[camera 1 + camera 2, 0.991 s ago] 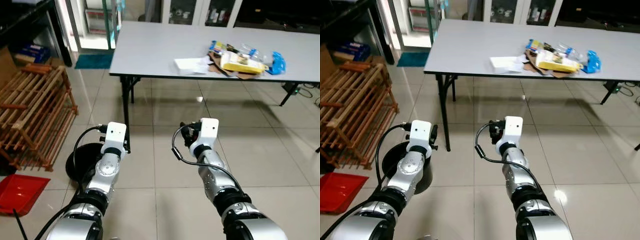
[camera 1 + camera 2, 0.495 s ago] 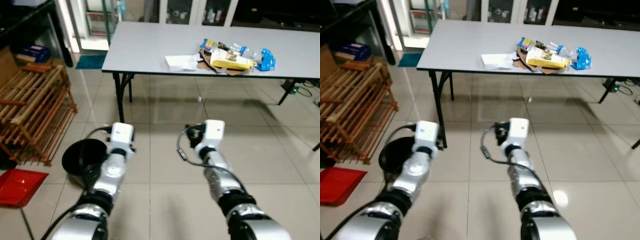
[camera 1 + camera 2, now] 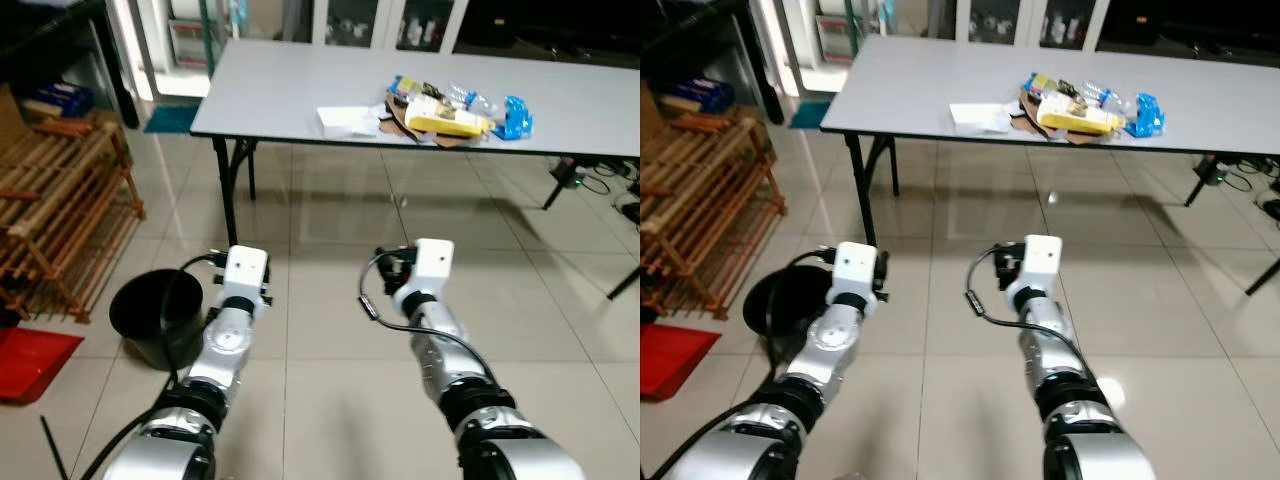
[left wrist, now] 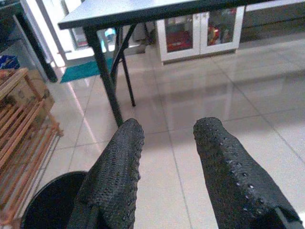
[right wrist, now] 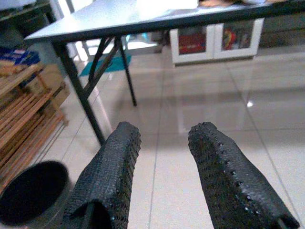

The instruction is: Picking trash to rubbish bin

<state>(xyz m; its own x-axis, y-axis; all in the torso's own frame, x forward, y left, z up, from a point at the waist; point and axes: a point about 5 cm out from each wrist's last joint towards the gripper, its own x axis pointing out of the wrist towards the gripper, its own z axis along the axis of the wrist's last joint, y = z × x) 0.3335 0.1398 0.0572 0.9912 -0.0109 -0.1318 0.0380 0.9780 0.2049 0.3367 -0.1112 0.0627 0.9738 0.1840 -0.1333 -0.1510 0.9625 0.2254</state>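
Trash heaped on table; bin on floor beside table leg. Left gripper and right gripper before table, fingers spread, empty.

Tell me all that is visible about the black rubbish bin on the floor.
The black rubbish bin is round, open-topped and looks like plastic, with a dark inside whose contents cannot be made out. It stands upright on the tiled floor, near the table leg and beside the wooden rack, to the robot's left.
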